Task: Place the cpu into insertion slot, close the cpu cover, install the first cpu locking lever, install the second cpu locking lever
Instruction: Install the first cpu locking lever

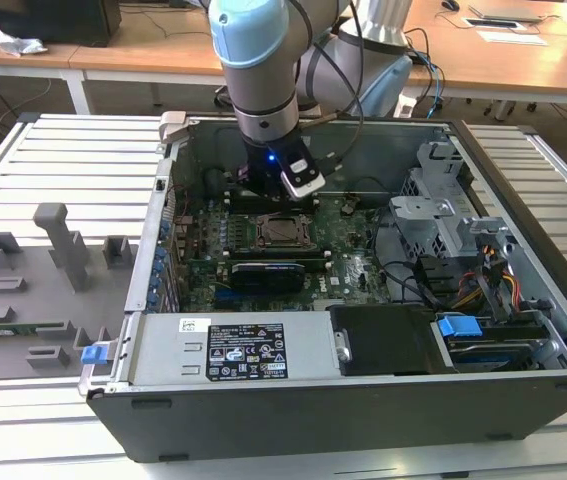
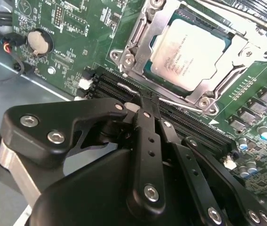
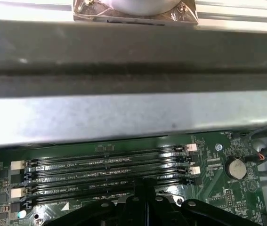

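The arm reaches down into the open computer case (image 1: 523, 270) lying on the slatted worktop (image 1: 73, 170), and its jaws (image 2: 145, 104) sit low over the green motherboard (image 2: 76, 42). In the second wrist view the two black fingers (image 2: 147, 141) are drawn together to a narrow point with no gap between them and nothing carried; the tips come down on or right against a thin silvery locking lever (image 2: 180, 102) that runs along the near edge of the socket, which I take to be why they are pinched: a closed tip makes a firm pusher for a wire that thin.

Just beyond the jaws, the cpu (image 2: 187, 49) already lies flat in the insertion slot (image 1: 283, 232), its silvery top facing up. The cpu cover (image 2: 140, 40) is down around it, framing the chip on all sides. Under the jaws and to both sides run the long black memory slots (image 3: 105, 167). Whether the lever is latched I cannot tell.
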